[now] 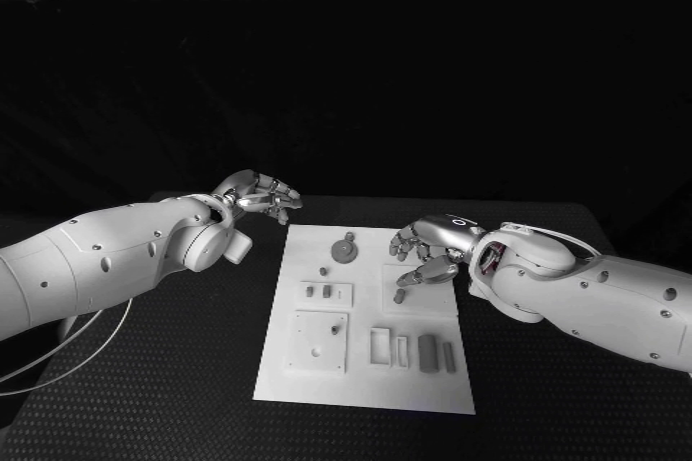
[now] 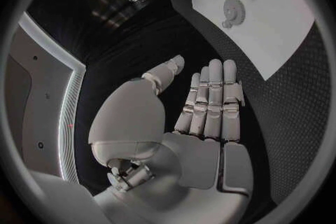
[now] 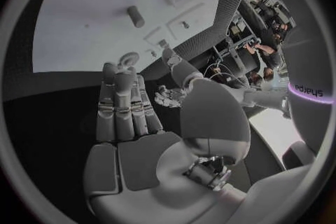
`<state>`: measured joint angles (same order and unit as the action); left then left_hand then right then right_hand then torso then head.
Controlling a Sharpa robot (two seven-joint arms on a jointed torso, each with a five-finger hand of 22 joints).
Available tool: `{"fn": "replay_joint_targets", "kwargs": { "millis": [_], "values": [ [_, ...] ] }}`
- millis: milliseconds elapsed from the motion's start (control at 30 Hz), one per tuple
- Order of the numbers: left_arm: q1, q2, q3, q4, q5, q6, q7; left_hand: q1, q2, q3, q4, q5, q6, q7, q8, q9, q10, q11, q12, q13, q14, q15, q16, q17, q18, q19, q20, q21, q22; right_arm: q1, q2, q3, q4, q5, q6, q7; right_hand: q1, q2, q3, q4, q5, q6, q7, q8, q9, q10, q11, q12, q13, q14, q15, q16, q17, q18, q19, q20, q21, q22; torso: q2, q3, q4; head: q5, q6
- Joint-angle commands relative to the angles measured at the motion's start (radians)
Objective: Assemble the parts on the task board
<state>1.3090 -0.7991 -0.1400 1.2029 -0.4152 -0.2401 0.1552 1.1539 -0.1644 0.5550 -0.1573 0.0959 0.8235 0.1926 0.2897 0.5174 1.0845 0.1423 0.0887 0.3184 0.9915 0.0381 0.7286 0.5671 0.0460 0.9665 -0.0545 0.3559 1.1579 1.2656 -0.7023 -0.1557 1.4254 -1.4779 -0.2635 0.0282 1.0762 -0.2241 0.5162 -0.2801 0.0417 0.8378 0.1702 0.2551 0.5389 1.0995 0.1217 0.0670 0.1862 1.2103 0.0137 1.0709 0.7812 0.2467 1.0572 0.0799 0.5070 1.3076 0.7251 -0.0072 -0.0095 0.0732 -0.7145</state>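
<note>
White task board (image 1: 289, 381) with grey parts (image 1: 345, 248), left robot hand (image 1: 264, 196) released beside it, right robot hand (image 1: 428, 247) released above it

Black table (image 1: 577, 421) with a fine textured surface, runs under everything and out to 3, 6 and 9 o'clock. Thin pale cable (image 1: 65, 356) loops over the table at about 8 o'clock. Dark backdrop beyond the table's far edge at 12 o'clock.
</note>
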Motion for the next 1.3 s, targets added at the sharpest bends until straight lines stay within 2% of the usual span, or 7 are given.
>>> {"fn": "replay_joint_targets", "kwargs": {
  "millis": [33, 267, 533, 633, 733, 1067, 1300],
  "values": [
    [0.001, 0.002, 0.001, 0.001, 0.007, 0.009, 0.017, -0.004, -0.002, -0.001, 0.006, 0.004, -0.002, 0.0, 0.006, -0.002, 0.003, -0.002, 0.005, 0.001, 0.007, 0.002, -0.004, 0.001, 0.013, 0.004, -0.003, -0.005, 0.001, -0.003, 0.008, -0.006, -0.012, -0.082, 0.069, -0.034, -0.003, -0.011, 0.001, 0.007, 0.006, -0.009, 0.0, -0.004, -0.002, -0.024, 0.012, -0.003, -0.006, -0.01, 0.006, 0.001, 0.001, 0.01, -0.006, 0.001, -0.006, 0.022, 0.001, -0.0001, 0.0005, -0.002, 0.001],
    [0.001, 0.004, 0.001, -0.001, 0.008, 0.01, 0.017, -0.004, -0.002, -0.002, 0.006, 0.004, -0.003, 0.0, 0.006, -0.002, 0.003, -0.002, 0.005, 0.001, 0.007, 0.002, -0.005, 0.002, 0.013, 0.004, -0.003, -0.006, 0.001, -0.017, 0.022, -0.022, -0.035, -0.112, 0.097, -0.041, -0.004, -0.021, 0.009, 0.019, 0.006, -0.014, -0.011, -0.003, -0.001, -0.037, 0.016, -0.001, -0.011, -0.018, 0.01, 0.006, 0.002, 0.01, -0.01, 0.003, -0.004, 0.022, 0.001, -0.0008, 0.0041, -0.007, -0.002],
    [0.001, 0.003, 0.001, -0.001, 0.008, 0.012, 0.017, -0.004, -0.002, -0.002, 0.006, 0.004, -0.003, 0.0, 0.007, -0.002, 0.003, -0.002, 0.005, 0.001, 0.007, 0.002, -0.005, 0.002, 0.013, 0.004, -0.004, -0.006, 0.002, -0.033, 0.031, -0.028, -0.047, -0.125, 0.111, -0.042, 0.003, -0.01, 0.012, 0.019, 0.006, -0.003, -0.01, 0.007, 0.004, -0.031, 0.014, 0.005, -0.011, -0.019, 0.008, 0.012, 0.003, 0.012, -0.011, 0.003, 0.0, 0.023, 0.001, -0.0024, 0.0034, -0.003, -0.007],
    [0.001, 0.003, 0.001, -0.001, 0.008, 0.012, 0.018, -0.004, -0.002, -0.002, 0.006, 0.004, -0.003, 0.0, 0.007, -0.002, 0.003, -0.002, 0.005, 0.001, 0.007, 0.002, -0.005, 0.002, 0.013, 0.004, -0.004, -0.006, 0.002, -0.034, 0.036, -0.032, -0.047, -0.128, 0.108, -0.038, 0.01, 0.008, 0.008, 0.011, 0.006, 0.014, 0.002, 0.017, 0.008, -0.017, 0.01, 0.013, -0.008, -0.015, 0.004, 0.018, 0.003, 0.014, -0.008, 0.003, 0.005, 0.024, 0.001, -0.0031, 0.003, -0.004, -0.01],
    [0.001, 0.003, 0.001, -0.001, 0.008, 0.012, 0.018, -0.004, -0.001, -0.002, 0.006, 0.004, -0.003, 0.0, 0.007, -0.002, 0.003, -0.002, 0.005, 0.001, 0.007, 0.002, -0.006, 0.003, 0.013, 0.004, -0.004, -0.006, 0.002, -0.039, 0.043, -0.034, -0.05, -0.132, 0.092, -0.038, 0.018, 0.029, 0.004, 0.0, 0.006, 0.027, 0.002, 0.025, 0.011, 0.008, 0.001, 0.026, -0.002, -0.007, -0.005, 0.024, 0.002, 0.015, -0.002, 0.001, 0.012, 0.024, 0.001, -0.0028, 0.0035, -0.005, -0.01],
    [0.001, 0.002, 0.0, -0.003, 0.009, 0.015, 0.015, -0.005, -0.001, -0.002, 0.007, 0.004, -0.004, 0.0, 0.007, -0.003, 0.003, -0.002, 0.005, 0.001, 0.007, 0.002, -0.006, 0.003, 0.012, 0.004, -0.004, -0.007, 0.002, -0.059, 0.063, -0.037, -0.068, -0.153, 0.058, -0.041, 0.071, 0.113, 0.007, -0.009, 0.006, 0.09, -0.025, 0.059, 0.024, 0.093, -0.032, 0.067, 0.021, 0.024, -0.036, 0.031, -0.006, 0.015, 0.015, -0.01, 0.028, 0.022, 0.002, -0.0006, 0.0045, -0.002, -0.014],
    [0.001, 0.003, 0.0, -0.003, 0.01, 0.016, 0.016, -0.005, -0.001, -0.002, 0.008, 0.004, -0.004, 0.0, 0.007, -0.003, 0.002, -0.001, 0.005, 0.0, 0.007, 0.003, -0.007, 0.004, 0.012, 0.004, -0.004, -0.007, 0.002, -0.065, 0.077, -0.037, -0.074, -0.158, 0.052, -0.041, 0.08, 0.124, 0.03, -0.007, 0.006, 0.103, -0.03, 0.062, 0.023, 0.105, -0.037, 0.071, 0.025, 0.031, -0.041, 0.03, -0.01, 0.015, 0.021, -0.011, 0.031, 0.021, 0.001, -0.0011, 0.0036, 0.0, -0.015]
  ]
}}
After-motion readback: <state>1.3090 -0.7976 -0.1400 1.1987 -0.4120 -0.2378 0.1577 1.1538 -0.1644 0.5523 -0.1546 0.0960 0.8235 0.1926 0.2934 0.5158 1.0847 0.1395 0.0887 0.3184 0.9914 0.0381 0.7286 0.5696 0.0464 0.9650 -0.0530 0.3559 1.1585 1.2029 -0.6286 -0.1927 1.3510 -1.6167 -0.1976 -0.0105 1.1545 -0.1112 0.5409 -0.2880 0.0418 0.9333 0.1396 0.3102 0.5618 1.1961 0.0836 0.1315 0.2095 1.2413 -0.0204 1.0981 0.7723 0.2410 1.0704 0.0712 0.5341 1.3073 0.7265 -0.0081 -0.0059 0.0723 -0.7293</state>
